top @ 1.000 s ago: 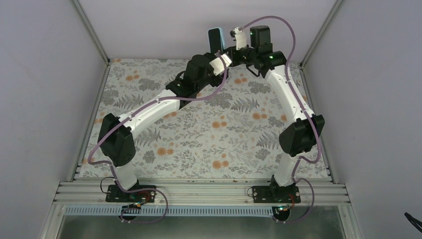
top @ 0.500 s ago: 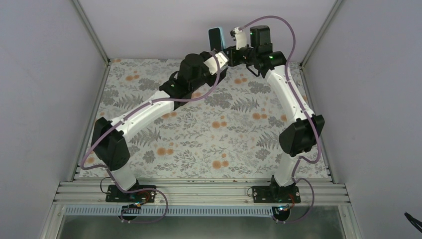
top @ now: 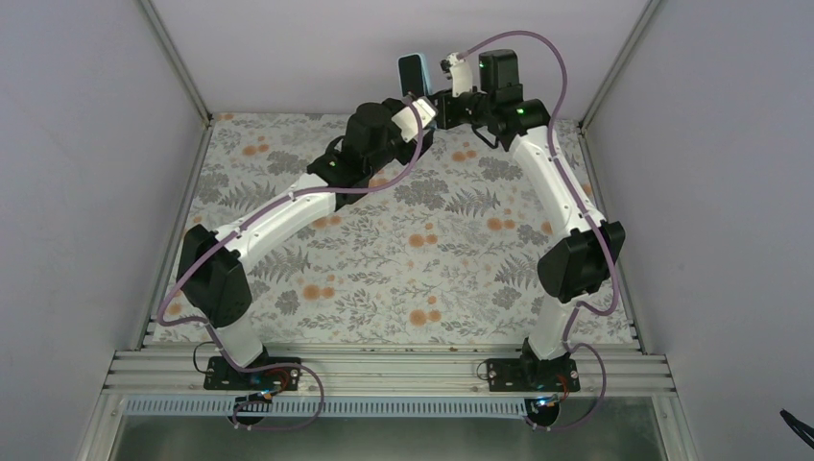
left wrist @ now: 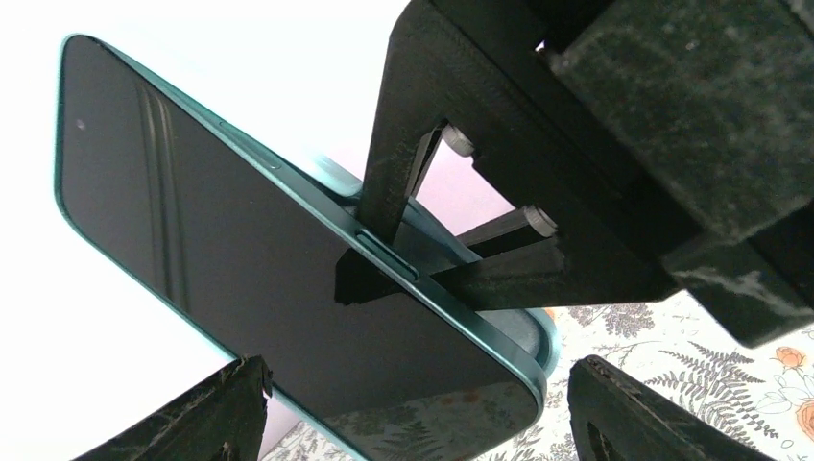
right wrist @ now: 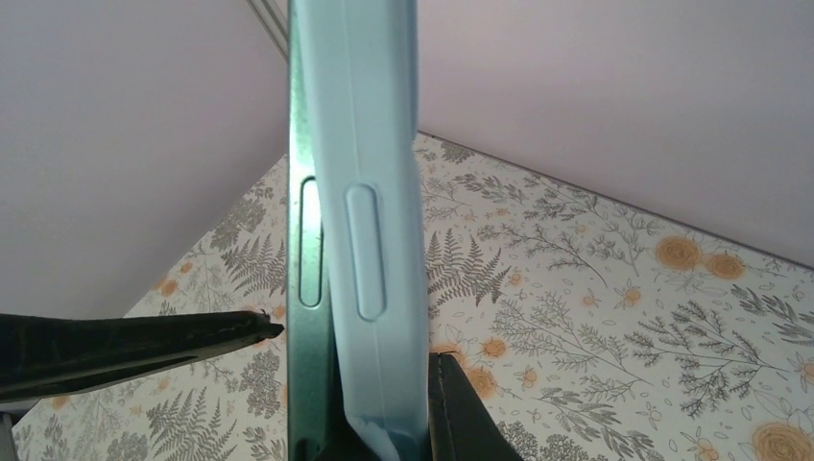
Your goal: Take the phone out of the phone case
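The phone (left wrist: 240,250), dark-screened with a teal rim, is held upright in the air near the back wall (top: 415,75). It sits in a light blue phone case (right wrist: 374,144). At its lower end the phone's teal edge (right wrist: 307,365) stands slightly apart from the case. My right gripper (right wrist: 394,413) is shut on the case wall, with one finger (right wrist: 461,413) outside it and the other in the gap. My left gripper (left wrist: 419,370) is open, its fingers (left wrist: 221,413) straddling the phone's lower end without touching it. One left fingertip (right wrist: 144,346) shows beside the phone's edge.
The floral table mat (top: 403,250) lies far below both grippers. The back wall (top: 317,48) is close behind the phone. Enclosure side walls and aluminium posts (top: 178,67) flank the table.
My left arm has moved only slightly, keeping its open fingers around the phone's lower end. The right gripper and phone have shifted slightly left.
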`<state>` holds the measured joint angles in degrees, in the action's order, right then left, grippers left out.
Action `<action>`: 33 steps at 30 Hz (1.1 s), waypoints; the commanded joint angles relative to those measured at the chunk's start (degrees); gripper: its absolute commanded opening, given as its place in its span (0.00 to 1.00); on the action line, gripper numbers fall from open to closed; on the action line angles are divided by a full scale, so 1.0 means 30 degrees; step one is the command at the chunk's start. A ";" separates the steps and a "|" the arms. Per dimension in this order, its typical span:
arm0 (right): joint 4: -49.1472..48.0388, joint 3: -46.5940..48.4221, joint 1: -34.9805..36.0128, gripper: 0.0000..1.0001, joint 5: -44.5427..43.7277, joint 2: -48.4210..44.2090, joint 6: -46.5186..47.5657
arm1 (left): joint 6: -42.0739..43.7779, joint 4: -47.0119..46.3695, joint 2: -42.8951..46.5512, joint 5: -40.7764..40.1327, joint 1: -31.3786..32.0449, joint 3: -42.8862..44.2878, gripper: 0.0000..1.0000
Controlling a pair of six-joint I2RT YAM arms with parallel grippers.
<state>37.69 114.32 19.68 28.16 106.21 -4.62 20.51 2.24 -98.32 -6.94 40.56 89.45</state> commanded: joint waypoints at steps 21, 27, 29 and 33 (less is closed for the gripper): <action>-0.1553 0.0326 0.0967 0.03 0.1871 -0.1265 -0.1007 | 0.2958 -0.7719 -0.0671 -0.9315 0.0495 -0.1956 0.75; -0.1754 -0.0366 0.0856 0.03 0.3058 -0.1778 -0.1243 | 0.9657 -2.0700 -0.0737 -1.3239 0.0723 -0.5966 0.74; -0.1685 -0.0315 0.0787 0.03 0.4057 -0.1740 -0.1224 | 1.2535 -2.5541 -0.1404 -1.3805 0.0720 -0.6487 0.73; -0.1165 -0.0450 0.0589 0.03 0.6893 -0.1417 -0.0873 | 1.7882 -3.2443 -0.3342 -1.3759 0.0584 -0.5369 0.68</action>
<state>29.15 113.40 21.71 34.09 105.80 -7.60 54.02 -62.65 -104.55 -37.43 45.95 70.39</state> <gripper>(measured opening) 0.055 0.703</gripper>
